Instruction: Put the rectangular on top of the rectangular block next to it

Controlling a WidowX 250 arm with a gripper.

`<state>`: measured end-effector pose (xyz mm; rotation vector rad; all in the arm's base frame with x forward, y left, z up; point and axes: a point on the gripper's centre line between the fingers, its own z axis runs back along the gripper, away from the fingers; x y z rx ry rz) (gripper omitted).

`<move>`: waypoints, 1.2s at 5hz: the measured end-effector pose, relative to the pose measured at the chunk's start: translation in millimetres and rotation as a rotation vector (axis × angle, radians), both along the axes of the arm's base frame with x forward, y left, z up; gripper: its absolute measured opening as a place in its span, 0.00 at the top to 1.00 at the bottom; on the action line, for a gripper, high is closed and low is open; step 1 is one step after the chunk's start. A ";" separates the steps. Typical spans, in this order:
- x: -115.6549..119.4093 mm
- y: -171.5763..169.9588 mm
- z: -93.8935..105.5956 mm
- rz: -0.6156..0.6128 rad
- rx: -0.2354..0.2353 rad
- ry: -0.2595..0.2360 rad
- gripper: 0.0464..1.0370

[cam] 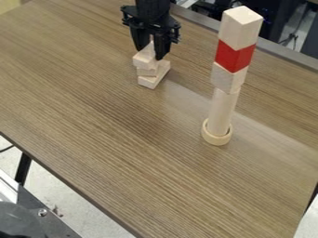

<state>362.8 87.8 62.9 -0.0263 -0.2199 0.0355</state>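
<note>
Nearest the camera, in the lower left corner, sit a metal part (53, 224) with a bolt (42, 212) and a dark rounded piece (17, 222). Beyond them extends the wood-grain table (112, 139). Black claw (151, 52) found near the top edge of the view, left of centre, pointing down over a small stack of 3 pale wooden blocks. Top block (143, 60) lies directly at the claw's lower end, partly hidden by it; whether the claw is open or closed on this block cannot be told. Middle block (147, 72) lies beneath the top block, below the claw. Bottom block (154, 80) rests on the table under both, its long side running at a slant. Right of the stack, well apart from the claw, stands a tower of 5 pieces. Counted upward: pale ring (215, 139), upright cylinder (222, 111) set within it, plain wooden block (227, 78), red block (235, 56), pale upper block (240, 28). Tower noted as upright
</note>
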 end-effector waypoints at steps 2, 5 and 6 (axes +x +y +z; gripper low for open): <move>-2.4 -1.5 -1.5 -0.002 -0.006 0.006 0.51; -12.0 -6.0 -10.8 -0.040 0.015 0.048 0.03; -13.2 -5.5 -1.4 -0.051 0.027 0.022 0.03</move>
